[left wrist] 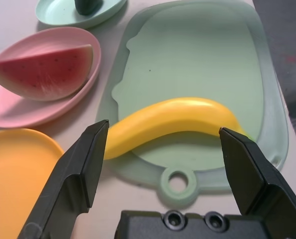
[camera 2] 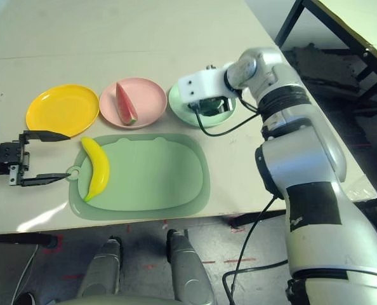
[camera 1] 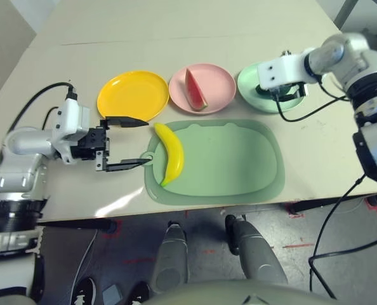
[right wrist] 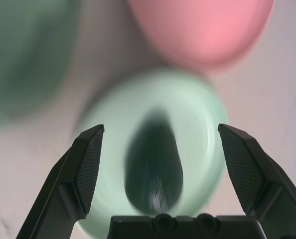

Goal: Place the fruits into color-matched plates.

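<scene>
While the banana (camera 1: 170,161) lies on the green mat (camera 1: 239,165) on the counter (camera 1: 176,38), the yellow plate (camera 1: 132,95) is seen empty; the watermelon wedge (camera 1: 195,89) is already on the pink plate (camera 1: 217,86).

From the left wrist, the left pincer (left wrist: 163,144) is seen spread open before the banana.

From the right wrist, the right pincer (right wrist: 160,144) is seen open, empty, above the avocado (right wrist: 154,164) in the mint plate (right wrist: 205,124).

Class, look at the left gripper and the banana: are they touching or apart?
Apart. In the left wrist view the left gripper stands open, and the banana lies on the green mat beyond its fingers, with mat and table showing between them.
</scene>
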Controlling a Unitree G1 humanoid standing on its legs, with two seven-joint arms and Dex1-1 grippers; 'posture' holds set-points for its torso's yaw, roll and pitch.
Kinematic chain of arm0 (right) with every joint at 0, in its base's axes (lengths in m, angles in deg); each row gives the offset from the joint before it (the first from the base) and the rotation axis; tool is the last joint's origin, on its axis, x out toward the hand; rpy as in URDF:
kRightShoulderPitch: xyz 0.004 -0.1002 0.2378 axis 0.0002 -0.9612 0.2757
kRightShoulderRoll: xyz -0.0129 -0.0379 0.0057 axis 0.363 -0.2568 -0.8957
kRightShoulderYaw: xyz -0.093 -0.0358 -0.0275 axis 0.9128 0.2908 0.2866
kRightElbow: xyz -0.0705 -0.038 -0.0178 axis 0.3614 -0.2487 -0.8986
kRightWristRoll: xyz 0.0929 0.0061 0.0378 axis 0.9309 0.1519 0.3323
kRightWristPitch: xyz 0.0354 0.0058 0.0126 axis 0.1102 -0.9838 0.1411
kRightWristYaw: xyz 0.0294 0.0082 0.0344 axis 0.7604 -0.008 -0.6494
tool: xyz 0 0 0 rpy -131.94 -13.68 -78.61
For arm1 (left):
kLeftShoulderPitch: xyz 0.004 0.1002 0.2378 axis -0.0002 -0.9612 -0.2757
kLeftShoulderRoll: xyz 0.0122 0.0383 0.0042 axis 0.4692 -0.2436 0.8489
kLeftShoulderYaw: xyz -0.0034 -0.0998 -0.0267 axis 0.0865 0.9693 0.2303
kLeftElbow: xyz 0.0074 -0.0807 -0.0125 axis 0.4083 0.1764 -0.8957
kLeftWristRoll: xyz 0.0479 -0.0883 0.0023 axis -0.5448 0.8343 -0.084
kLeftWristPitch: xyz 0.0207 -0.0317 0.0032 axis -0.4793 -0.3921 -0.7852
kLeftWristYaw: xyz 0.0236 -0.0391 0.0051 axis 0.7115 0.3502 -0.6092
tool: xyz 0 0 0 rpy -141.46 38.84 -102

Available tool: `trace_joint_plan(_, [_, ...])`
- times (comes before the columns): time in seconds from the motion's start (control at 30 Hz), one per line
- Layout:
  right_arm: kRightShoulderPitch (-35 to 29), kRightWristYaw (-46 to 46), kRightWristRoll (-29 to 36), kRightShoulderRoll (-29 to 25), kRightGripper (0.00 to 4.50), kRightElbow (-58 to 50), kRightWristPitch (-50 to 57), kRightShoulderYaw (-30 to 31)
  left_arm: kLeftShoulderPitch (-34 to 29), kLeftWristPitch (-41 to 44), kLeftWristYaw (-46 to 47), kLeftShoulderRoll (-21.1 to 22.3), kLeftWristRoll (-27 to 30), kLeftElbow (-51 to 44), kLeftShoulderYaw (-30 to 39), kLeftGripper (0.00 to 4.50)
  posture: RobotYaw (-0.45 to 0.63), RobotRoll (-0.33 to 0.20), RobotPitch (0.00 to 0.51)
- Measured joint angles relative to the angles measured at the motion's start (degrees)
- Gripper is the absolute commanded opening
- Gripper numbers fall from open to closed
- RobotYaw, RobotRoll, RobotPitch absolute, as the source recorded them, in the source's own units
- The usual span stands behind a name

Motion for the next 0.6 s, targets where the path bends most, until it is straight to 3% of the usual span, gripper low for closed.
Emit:
trace_joint_plan(0.1, [-8.7, 8.0, 8.7, 0.0, 4.47, -14.4, 9.5, -3.6, 2.3, -1.3, -2.4, 0.2, -0.5, 2.3, -1.5, 4.50, -0.03, 0.000, 0.229])
trace_joint_plan(0.2, [-18.2, 12.6, 18.6, -0.1, 4.47, -30.5, 26.3, -7.0, 3.6, -2.2, -3.6, 0.8, -0.8, 4.0, -2.4, 4.50, -0.03, 0.000, 0.230])
trace_joint_plan(0.4, [-34.7, 10.4, 36.0, -0.3, 4.47, -57.9, 54.2, -14.3, 5.5, -5.8, -3.8, 3.6, -0.2, 5.4, -7.6, 4.50, -0.04, 0.000, 0.236])
trace_joint_plan(0.6, [-48.3, 4.1, 43.5, 2.2, 4.47, -66.3, 57.7, -16.7, 12.1, -12.9, -3.8, 4.0, -2.2, 9.6, -15.6, 4.50, -0.03, 0.000, 0.236])
